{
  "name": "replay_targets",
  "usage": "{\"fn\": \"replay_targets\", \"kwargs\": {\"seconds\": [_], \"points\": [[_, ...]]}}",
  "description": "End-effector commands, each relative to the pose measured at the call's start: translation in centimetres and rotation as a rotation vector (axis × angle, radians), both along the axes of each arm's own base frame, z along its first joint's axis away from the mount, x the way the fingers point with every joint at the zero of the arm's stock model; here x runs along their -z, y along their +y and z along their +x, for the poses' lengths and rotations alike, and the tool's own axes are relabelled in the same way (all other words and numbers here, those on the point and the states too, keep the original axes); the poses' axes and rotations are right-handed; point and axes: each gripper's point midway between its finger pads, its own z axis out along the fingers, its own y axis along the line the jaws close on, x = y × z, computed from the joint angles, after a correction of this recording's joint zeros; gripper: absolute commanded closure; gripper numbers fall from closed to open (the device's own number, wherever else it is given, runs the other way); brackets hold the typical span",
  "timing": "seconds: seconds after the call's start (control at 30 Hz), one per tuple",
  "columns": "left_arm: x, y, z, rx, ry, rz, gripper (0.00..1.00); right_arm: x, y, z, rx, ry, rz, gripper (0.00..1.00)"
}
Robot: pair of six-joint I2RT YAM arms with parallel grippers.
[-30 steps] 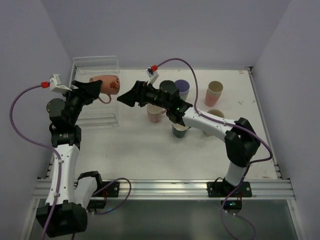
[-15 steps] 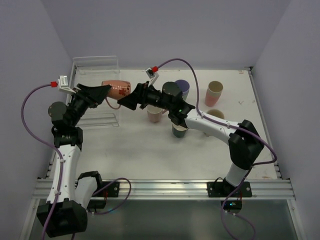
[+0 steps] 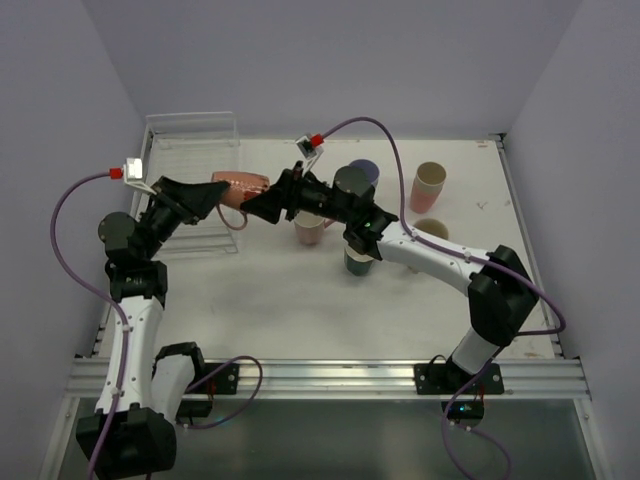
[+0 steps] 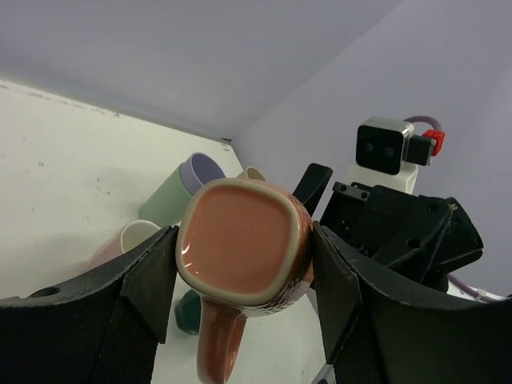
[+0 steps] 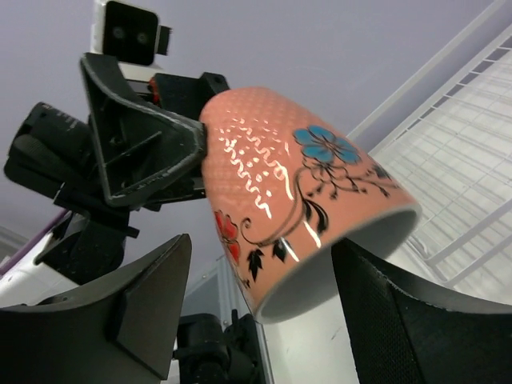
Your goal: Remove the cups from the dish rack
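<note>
A salmon mug point(image 3: 243, 186) with a flower pattern and a handle hangs on its side in the air just right of the dish rack point(image 3: 190, 135). My left gripper point(image 3: 215, 193) is shut on its base end; in the left wrist view the fingers point(image 4: 152, 280) press both sides of the mug point(image 4: 244, 252). My right gripper point(image 3: 262, 203) is open, with its jaws on either side of the mug's open rim point(image 5: 320, 200), and a gap shows on the left side. The white wire grid of the rack point(image 5: 472, 184) lies behind.
Several cups stand on the table right of the grippers: a purple one point(image 3: 363, 172), a pink one point(image 3: 310, 230), a dark green one point(image 3: 358, 262), a pink-beige one point(image 3: 430, 185) and a beige one point(image 3: 432, 228). The right arm reaches over them.
My left gripper has carried the mug to the right, out from over the rack. My right gripper has stayed nearly in place, and its jaws now flank the mug's rim.
</note>
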Motion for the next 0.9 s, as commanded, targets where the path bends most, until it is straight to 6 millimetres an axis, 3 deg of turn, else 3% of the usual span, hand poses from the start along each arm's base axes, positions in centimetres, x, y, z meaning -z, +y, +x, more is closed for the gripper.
{"fn": "replay_targets", "kwargs": {"seconds": [0.0, 0.13, 0.17, 0.2, 0.23, 0.33, 0.37, 0.43, 0.47, 0.5, 0.6, 0.63, 0.67, 0.7, 0.77, 0.8, 0.87], "points": [[-2.5, -0.9, -1.7, 0.066, -0.091, -0.007, 1.00, -3.9, -0.3, -1.5, -0.062, -0.098, 0.087, 0.28], [-2.4, -1.4, -2.5, 0.093, -0.088, -0.034, 1.00, -4.6, -0.3, -2.3, -0.099, -0.089, 0.137, 0.44], [-2.4, -1.5, -2.6, 0.099, -0.090, -0.040, 0.98, -4.5, -0.3, -2.4, -0.108, -0.084, 0.146, 0.50], [-2.2, -1.6, -2.7, 0.103, -0.084, -0.046, 0.95, -4.0, -0.3, -2.5, -0.115, -0.067, 0.152, 0.65], [-2.1, -1.6, -2.7, 0.105, -0.080, -0.048, 0.93, -4.9, -0.6, -3.0, -0.130, -0.065, 0.199, 0.71], [-1.7, -1.7, -2.8, 0.103, -0.067, -0.051, 0.70, -4.9, -1.2, -3.5, -0.130, -0.049, 0.237, 0.95], [-1.7, -1.7, -3.0, 0.102, -0.070, -0.049, 0.54, -5.1, -1.5, -3.5, -0.117, -0.047, 0.246, 0.99], [-1.3, -1.6, -2.9, 0.094, -0.062, -0.026, 0.39, -5.1, -2.3, -3.7, -0.094, -0.046, 0.246, 1.00], [-1.1, -1.6, -3.0, 0.091, -0.060, -0.009, 0.25, -5.2, -2.6, -3.8, -0.084, -0.045, 0.244, 1.00], [-0.7, -1.4, -2.7, 0.072, -0.052, 0.037, 0.20, -5.6, -3.2, -4.4, -0.082, -0.055, 0.241, 1.00], [-0.2, -0.6, -2.5, 0.010, -0.045, 0.172, 0.00, -4.0, -4.2, -4.7, -0.042, -0.045, 0.114, 1.00], [-0.2, -0.4, -2.5, -0.009, -0.042, 0.204, 0.00, -1.7, -4.5, -4.6, -0.025, -0.019, 0.020, 1.00], [-0.9, -0.1, -2.9, -0.033, -0.062, 0.239, 0.00, -0.7, -5.0, -4.8, -0.013, -0.006, -0.026, 1.00], [0.3, 0.5, -2.9, -0.067, -0.037, 0.289, 0.00, 1.9, -6.3, -4.7, 0.037, 0.012, -0.146, 1.00], [0.4, 0.8, -3.8, -0.093, -0.062, 0.344, 0.00, 4.2, -7.7, -5.1, 0.059, 0.022, -0.268, 1.00], [1.5, 1.2, -3.9, -0.112, -0.039, 0.386, 0.00, 5.7, -8.7, -5.2, 0.087, 0.031, -0.333, 1.00], [2.2, 1.2, -4.9, -0.124, -0.044, 0.422, 0.00, 8.7, -10.7, -7.1, 0.073, 0.029, -0.497, 1.00]]}}
